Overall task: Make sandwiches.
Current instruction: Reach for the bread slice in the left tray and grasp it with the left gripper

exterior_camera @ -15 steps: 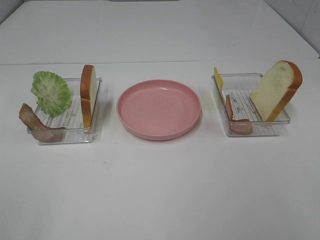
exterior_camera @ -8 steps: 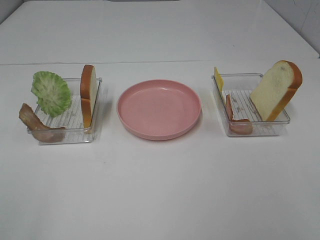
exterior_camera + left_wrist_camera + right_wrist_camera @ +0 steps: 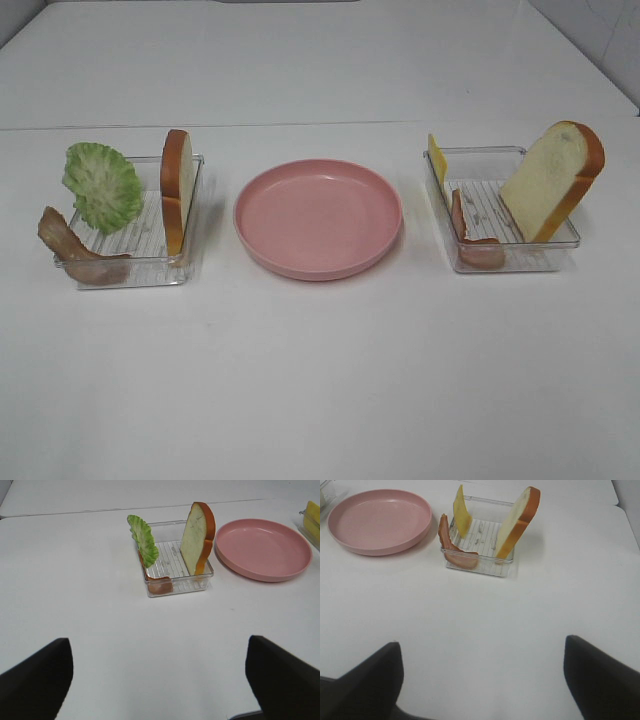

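No sandwich is built yet: the plate [image 3: 318, 272] in the middle of the bench [image 3: 320, 390] is bare and the parts sit in two trays. The left tray [image 3: 125, 274] has the lettuce [image 3: 102, 185] at its left wall, a bacon strip [image 3: 75, 250] draped over its near left corner, and the left bread [image 3: 176, 190] upright against its right wall. The right tray [image 3: 520, 263] has the cheese [image 3: 437, 158] on edge at its far left corner, a second bacon [image 3: 470, 240] along its left side, and the right bread [image 3: 552, 180] leaning to the right.

The left tool [image 3: 157, 640] and right tool [image 3: 481, 642] both stand wide and empty, well back on the near side of their trays.

The likely first step is a bread base. The left bread looks the easier pick:
- come down over its top crust with the jaws across the two flat faces
- close gently, as the tray is light and may lift along
- rise straight up until the slice clears the wall
- turn the slice flat and set it in the plate's middle, leaving room for the layers to come

The leaning slice would need the wrist tilted to match
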